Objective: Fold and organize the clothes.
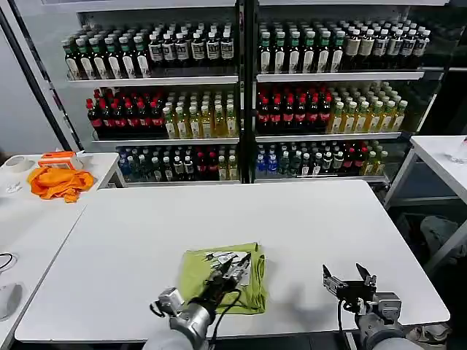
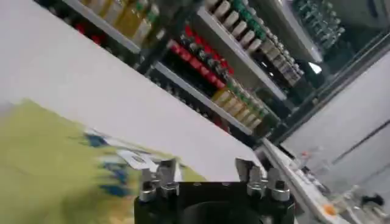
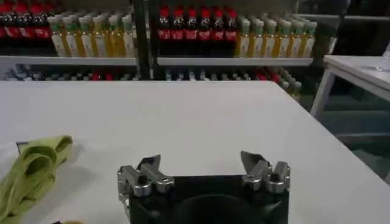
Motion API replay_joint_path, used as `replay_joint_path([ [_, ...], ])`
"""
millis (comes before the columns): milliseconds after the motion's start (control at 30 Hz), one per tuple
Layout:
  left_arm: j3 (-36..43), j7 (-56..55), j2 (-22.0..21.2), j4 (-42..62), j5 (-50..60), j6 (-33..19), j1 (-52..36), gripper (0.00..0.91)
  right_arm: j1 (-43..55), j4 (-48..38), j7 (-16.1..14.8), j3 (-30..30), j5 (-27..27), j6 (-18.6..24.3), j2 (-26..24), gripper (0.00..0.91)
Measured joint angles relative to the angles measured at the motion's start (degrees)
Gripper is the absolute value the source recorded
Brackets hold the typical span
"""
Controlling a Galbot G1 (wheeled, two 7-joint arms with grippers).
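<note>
Near the front edge of the white table (image 1: 306, 219), the left gripper (image 1: 232, 271) hovers over the folded lime T-shirt (image 1: 191, 281), fingers spread and holding nothing. Its wrist view shows the white printed patch (image 2: 125, 159) blurred; the writing cannot be read. The right gripper (image 1: 350, 280) waits by the front right corner, open and empty. The folded shirt is roughly square.
</note>
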Motion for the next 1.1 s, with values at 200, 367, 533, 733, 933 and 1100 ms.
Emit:
replay_joint_path([
  [200,-6.2,-1.3,1.9,-0.6,3.6,-0.5,3.3,0.907,0.7,-0.5,0.0,-0.7,-0.2,0.0,0.4,0.907],
  [367,-9.0,-1.7,2.4,-0.3,6.1,-0.3,5.1,0.907,1.0,-0.6,0.0,-0.9,-0.4,0.0,0.6,0.907],
  [533,-9.9,-1.8,2.0,1.1,8.2,0.4,5.5,0.907,0.7,-0.4,0.0,-0.6,-0.5,0.0,0.6,0.907],
  [733,-9.4,-1.7,2.1,3.3,9.4,1.3,4.9,0.907,0.2,-0.1,0.0,-0.2,-0.7,0.0,0.6,0.907],
  [933,-8.9,-1.1,2.1,4.1,8.9,1.7,4.6,0.665,0.0,0.2,0.0,0.2,-0.7,0.0,0.6,0.907],
  [1100,-9.4,-0.2,1.8,4.3,6.1,1.6,4.0,0.413,-0.4,0.4,0.1,0.2,-0.7,0.0,0.9,0.907],
])
